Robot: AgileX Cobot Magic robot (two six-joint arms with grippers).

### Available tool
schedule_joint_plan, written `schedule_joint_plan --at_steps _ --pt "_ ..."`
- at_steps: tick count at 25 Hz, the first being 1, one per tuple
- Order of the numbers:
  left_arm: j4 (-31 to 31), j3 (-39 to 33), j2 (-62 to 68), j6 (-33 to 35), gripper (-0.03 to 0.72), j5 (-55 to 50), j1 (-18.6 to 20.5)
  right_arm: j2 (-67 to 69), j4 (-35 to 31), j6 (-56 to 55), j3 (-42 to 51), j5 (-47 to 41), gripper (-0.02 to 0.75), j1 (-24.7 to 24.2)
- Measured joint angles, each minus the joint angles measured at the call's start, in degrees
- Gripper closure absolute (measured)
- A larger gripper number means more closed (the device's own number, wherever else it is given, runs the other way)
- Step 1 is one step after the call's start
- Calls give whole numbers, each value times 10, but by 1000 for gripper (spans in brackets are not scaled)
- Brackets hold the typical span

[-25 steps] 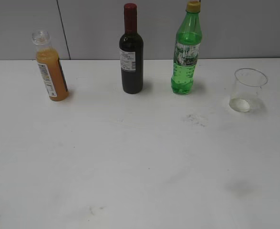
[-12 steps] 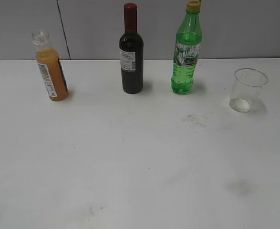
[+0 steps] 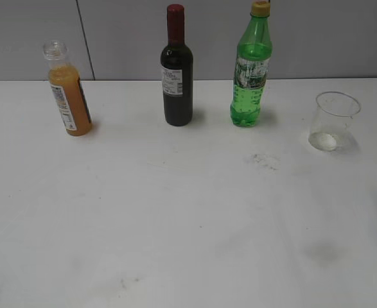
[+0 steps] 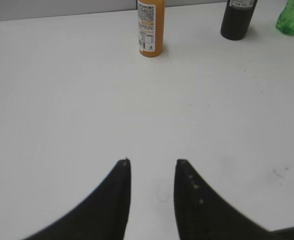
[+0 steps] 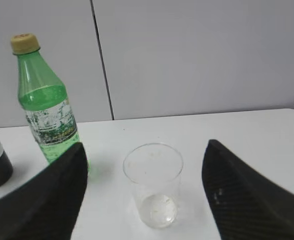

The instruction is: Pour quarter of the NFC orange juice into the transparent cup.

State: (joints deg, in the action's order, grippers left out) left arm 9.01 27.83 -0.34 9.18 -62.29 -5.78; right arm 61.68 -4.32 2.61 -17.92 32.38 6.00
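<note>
The NFC orange juice [image 3: 69, 96] stands uncapped at the table's back left; it also shows in the left wrist view [image 4: 151, 27], far ahead of my left gripper [image 4: 152, 162], which is open and empty over bare table. The transparent cup [image 3: 333, 121] stands empty at the back right. In the right wrist view the cup [image 5: 154, 182] sits between the wide-open fingers of my right gripper [image 5: 145, 147], apart from both. Neither gripper shows in the exterior view.
A dark wine bottle [image 3: 176, 70] and a green plastic bottle [image 3: 252, 67] stand between juice and cup along the back. The green bottle [image 5: 44, 112] is just left of the right gripper's left finger [image 5: 61, 190]. A grey wall runs behind the white table [image 3: 188, 212].
</note>
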Motion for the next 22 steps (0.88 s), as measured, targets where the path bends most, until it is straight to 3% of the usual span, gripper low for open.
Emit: schedule_joint_plan --at_steps 6,17,22 --pt "0 0 0 0 452 0 0 143 0 0 -1 153 186 0" --pt "0 0 0 0 452 0 0 340 0 0 2 270 185 0" --pt "0 0 0 0 452 0 0 436 0 -1 2 350 85 0"
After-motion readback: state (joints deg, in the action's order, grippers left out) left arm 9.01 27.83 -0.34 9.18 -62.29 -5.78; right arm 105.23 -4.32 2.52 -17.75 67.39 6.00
